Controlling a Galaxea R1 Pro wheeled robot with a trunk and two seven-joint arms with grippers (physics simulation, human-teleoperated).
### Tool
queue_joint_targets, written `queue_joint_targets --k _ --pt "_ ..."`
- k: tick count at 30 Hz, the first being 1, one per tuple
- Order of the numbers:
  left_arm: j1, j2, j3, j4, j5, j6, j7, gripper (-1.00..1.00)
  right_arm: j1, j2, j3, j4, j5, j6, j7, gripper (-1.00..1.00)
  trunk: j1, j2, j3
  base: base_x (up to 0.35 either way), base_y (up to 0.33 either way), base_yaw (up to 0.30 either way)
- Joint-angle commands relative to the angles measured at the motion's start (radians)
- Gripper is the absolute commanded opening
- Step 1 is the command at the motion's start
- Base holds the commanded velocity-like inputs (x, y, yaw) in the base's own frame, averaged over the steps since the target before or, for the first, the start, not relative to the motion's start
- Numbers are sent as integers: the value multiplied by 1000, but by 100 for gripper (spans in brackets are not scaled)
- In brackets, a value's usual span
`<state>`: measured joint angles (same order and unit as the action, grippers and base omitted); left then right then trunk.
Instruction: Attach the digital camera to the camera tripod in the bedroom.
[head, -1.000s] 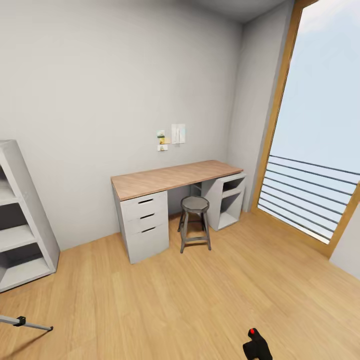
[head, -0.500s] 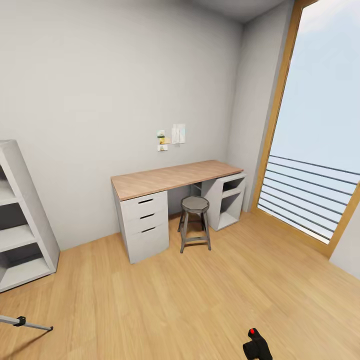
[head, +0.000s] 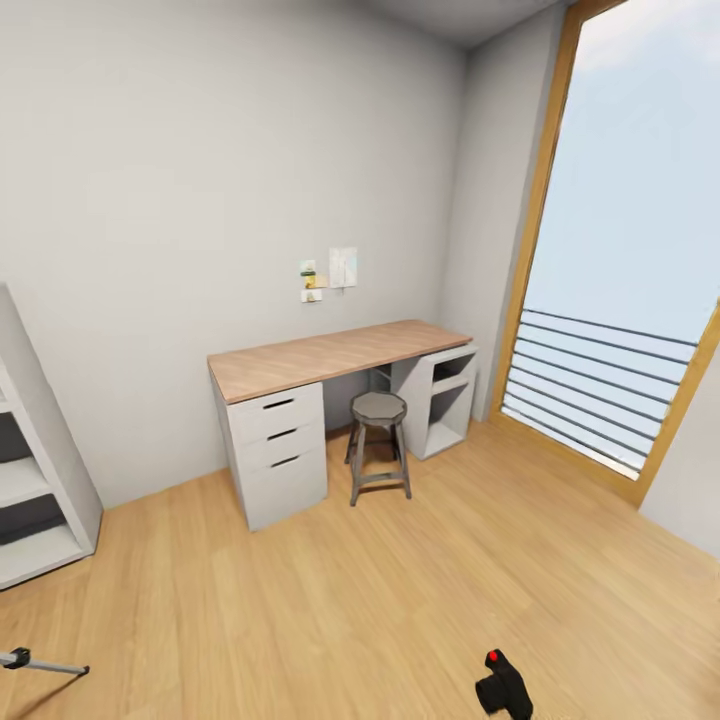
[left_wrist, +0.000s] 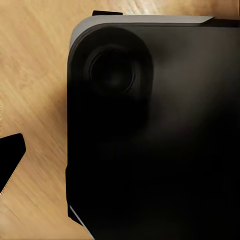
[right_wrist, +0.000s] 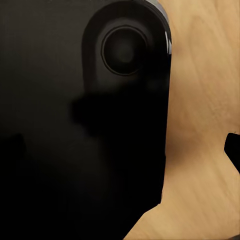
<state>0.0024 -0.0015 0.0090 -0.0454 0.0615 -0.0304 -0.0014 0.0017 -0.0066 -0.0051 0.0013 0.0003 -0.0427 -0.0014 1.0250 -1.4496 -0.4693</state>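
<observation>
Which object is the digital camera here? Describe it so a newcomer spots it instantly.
Start from the wood-topped grey desk against the back wall, with the round stool in front. Come straight toward the viewer across the plank floor, almost to the picture's bottom edge and a little right of centre. The digital camera is the small black lump lying there, marked by a bright red dot on top.

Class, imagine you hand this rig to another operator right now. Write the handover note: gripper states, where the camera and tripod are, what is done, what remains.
Grippers: the wrist views look down past the dark robot body at the plank floor; jaw state cannot be told.
Digital camera: on the floor at the head view's lower edge, right of centre.
Camera tripod: a leg tip shows at the lower left, apart from the camera.
Done: robot is in the bedroom, facing the desk and stool.
Left: pick up the camera, mount it on the tripod.
</observation>
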Motion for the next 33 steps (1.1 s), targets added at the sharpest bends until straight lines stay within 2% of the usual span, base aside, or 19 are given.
queue_joint_targets --k 1,33 --pt "0 0 0 -1 7 -2 0 100 0 0 -1 0 0 -4 0 100 0 0 -1 0 0 -257" --pt "0 -1 0 -1 9 -3 0 100 0 -3 -1 0 -3 -5 0 100 0 0 -1 0 0 -285"
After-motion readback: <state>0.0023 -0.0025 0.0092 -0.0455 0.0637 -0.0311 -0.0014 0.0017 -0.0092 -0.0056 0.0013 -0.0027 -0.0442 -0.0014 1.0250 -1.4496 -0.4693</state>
